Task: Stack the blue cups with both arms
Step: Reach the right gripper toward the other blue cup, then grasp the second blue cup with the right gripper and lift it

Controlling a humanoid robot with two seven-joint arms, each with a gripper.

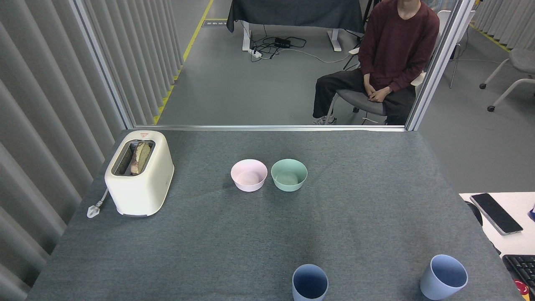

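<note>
Neither gripper shows anywhere in the head view, so whether the jaws are spread or clenched I cannot tell — and with no jaws to measure from, places have to be given by the table itself.

Both blue cups stand upright and well apart at the near edge: the middle cup (pixel 309 283), cut off by the bottom of the view, and the right-hand cup (pixel 444 276), close to the table's right edge. Nothing is stacked, so I'd judge the task is at an early stage — the reach for the cups is already under way. The next move likely calls for each arm to come up from below and close on a cup wall, then lift one clear above the other's rim.

The grey table (pixel 359 217) is bare between the cups. The pink bowl (pixel 248 175) and green bowl (pixel 289 174) sit farther back, the toaster (pixel 140 172) far left. The right-hand cup has little margin before the edge; a phone (pixel 495 213) lies on the desk beyond it.
</note>
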